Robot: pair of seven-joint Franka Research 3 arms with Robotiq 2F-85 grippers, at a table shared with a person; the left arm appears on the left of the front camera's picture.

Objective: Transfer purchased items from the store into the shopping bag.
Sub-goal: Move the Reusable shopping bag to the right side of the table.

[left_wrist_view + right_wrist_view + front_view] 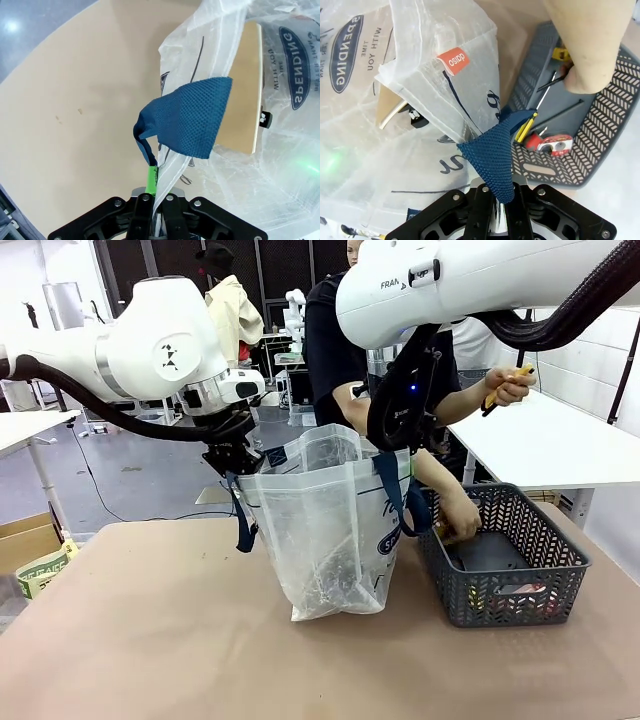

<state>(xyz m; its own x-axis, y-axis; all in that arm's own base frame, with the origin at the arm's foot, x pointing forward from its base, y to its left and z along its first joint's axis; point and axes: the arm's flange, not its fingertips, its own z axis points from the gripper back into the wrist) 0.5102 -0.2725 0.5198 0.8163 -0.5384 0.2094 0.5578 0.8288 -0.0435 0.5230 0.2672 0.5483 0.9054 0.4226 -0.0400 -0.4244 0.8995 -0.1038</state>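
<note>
Both grippers were clamped on the rim of the shopping bag (320, 530), left gripper (155, 186) on one side, right gripper (496, 199) on the other, with the bag upright and open-mouthed on the worktop (150, 640) just beside the basket (562, 550), a person's hand (462, 520) inside the basket.

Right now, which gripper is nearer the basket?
Right. The right gripper holds the shopping bag by the rim beside the basket; the left gripper holds the opposite side of the rim, farther away.
</note>
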